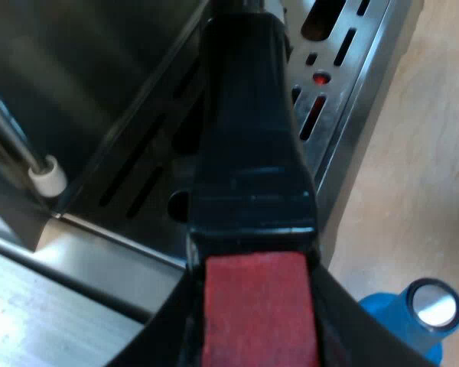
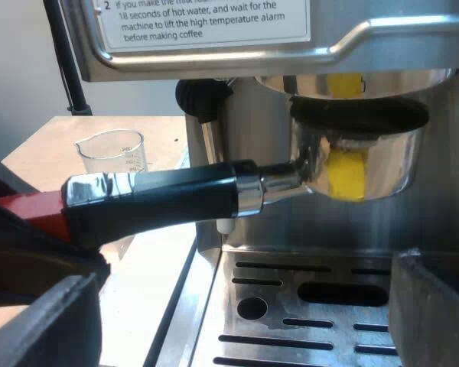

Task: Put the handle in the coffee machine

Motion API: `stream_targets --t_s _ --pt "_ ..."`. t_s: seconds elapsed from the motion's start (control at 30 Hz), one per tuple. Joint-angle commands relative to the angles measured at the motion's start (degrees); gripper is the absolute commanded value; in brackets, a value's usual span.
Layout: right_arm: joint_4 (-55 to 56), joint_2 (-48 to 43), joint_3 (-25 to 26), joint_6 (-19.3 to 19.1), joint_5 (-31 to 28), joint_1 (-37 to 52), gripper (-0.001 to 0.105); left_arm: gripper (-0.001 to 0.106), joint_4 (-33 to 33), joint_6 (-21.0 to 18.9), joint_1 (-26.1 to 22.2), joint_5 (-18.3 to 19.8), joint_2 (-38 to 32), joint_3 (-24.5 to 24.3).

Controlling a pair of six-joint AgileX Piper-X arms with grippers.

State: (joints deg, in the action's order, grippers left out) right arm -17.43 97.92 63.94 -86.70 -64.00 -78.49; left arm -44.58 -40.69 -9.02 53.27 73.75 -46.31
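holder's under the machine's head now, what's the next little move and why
Probably lift the holder straight up into the brew head. Its basket hangs right beneath the head with a dark gap between, so it looks unseated. The left gripper grips the handle near its red end and can raise it.

The holder point(image 2: 245, 191) sits under the head of the espresso machine point(image 2: 237, 46), above the drip tray point(image 2: 279, 287).

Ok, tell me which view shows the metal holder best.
The right wrist view: the holder shows side-on, from handle to basket, with the basket up at the espresso machine's brew head. The left wrist view looks down along its dark handle to the red end, over the drip tray.
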Motion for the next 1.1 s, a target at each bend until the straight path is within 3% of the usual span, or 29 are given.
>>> stream_targets --t_s 0.03,0.57,0.87,1.1 --pt "-0.38 -0.11 0.36 -0.94 -0.32 0.20 0.077 0.000 1.12 -0.68 0.18 4.66 -0.57 -1.09" --pt "-0.38 -0.11 0.36 -0.94 -0.32 0.20 0.077 0.000 -0.50 -0.32 -0.09 4.76 -0.57 -2.57" --pt "-0.38 -0.11 0.36 -0.94 -0.32 0.20 0.077 0.000 1.21 -0.44 -1.67 6.01 -0.57 -2.66" --pt "-0.38 -0.11 0.36 -0.94 -0.32 0.20 0.077 0.000 1.59 -0.44 -1.67 9.05 -0.57 -2.66"
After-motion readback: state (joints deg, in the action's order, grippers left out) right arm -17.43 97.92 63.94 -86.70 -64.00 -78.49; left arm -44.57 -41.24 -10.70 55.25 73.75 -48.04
